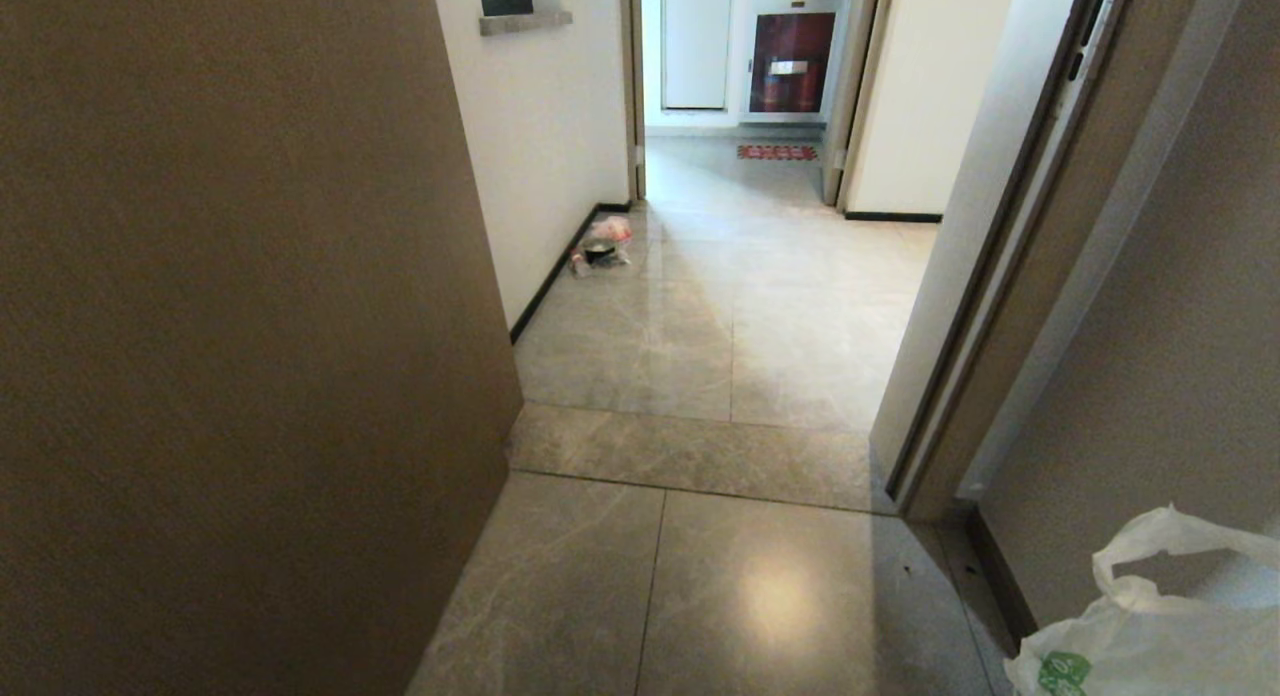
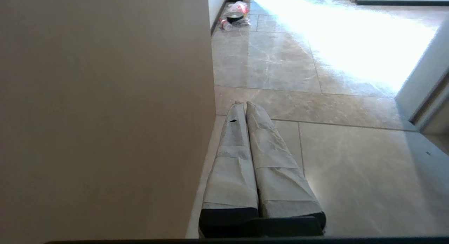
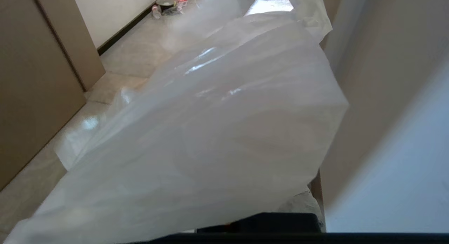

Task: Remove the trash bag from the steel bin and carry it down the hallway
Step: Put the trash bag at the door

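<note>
Down at the right edge of the floor [image 1: 700,576], the trash bag [image 1: 1150,626] hangs from the right gripper, clamped shut on it. Ahead the hallway [image 1: 740,276] runs lengthwise past the door [image 1: 230,326]. The left gripper [image 2: 244,105] is closed and empty.

Thin translucent plastic trash bag [image 1: 1150,646], glossy floor tiles [image 1: 760,576]

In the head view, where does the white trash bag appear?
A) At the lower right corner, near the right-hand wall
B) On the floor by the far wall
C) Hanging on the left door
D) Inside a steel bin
A: the trash bag, white with a green logo, shows at the lower right corner beside the wall; no bin is in view.
</note>
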`<state>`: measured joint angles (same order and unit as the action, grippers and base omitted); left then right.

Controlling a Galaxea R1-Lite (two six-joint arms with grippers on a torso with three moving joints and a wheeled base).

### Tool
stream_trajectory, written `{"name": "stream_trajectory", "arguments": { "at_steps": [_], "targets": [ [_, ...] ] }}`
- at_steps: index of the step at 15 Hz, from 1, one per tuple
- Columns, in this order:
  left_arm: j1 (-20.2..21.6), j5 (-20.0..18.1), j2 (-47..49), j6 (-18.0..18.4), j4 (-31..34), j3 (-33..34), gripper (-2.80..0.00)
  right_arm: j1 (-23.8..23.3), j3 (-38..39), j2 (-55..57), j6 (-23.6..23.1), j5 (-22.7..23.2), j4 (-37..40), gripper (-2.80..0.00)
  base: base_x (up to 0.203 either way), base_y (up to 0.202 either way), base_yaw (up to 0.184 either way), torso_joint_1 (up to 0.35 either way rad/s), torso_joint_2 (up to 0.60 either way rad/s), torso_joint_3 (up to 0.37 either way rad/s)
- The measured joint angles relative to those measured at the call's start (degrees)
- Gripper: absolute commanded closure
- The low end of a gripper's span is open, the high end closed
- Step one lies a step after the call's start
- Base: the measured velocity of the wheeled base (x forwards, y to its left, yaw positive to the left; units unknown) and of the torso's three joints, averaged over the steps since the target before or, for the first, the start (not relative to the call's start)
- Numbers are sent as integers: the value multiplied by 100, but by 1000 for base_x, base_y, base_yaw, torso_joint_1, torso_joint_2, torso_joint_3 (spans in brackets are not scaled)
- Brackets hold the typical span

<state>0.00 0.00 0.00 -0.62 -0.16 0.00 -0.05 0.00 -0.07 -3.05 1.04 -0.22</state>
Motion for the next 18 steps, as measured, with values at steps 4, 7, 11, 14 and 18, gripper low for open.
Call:
{"name": "stream_trajectory", "arguments": {
  "at_steps": [4,7,11,14,18],
  "targets": [
    [0,0,0,2,0,0,0,0,0,0,-1,3,-4,0,192,0,0,2,2,1],
    [0,0,0,2,-2,0,0,-6,0,0,-6,3,-7,0,193,0,3,4,4,2],
    [0,0,0,2,2,0,0,-5,0,0,-6,8,-10,0,193,0,1,2,4,6],
    [0,0,0,2,2,0,0,-2,0,0,-9,3,-8,0,190,0,3,2,4,2],
    [0,0,0,2,2,0,0,-2,0,0,-11,6,-8,0,189,0,1,1,3,2]
  ]
}}
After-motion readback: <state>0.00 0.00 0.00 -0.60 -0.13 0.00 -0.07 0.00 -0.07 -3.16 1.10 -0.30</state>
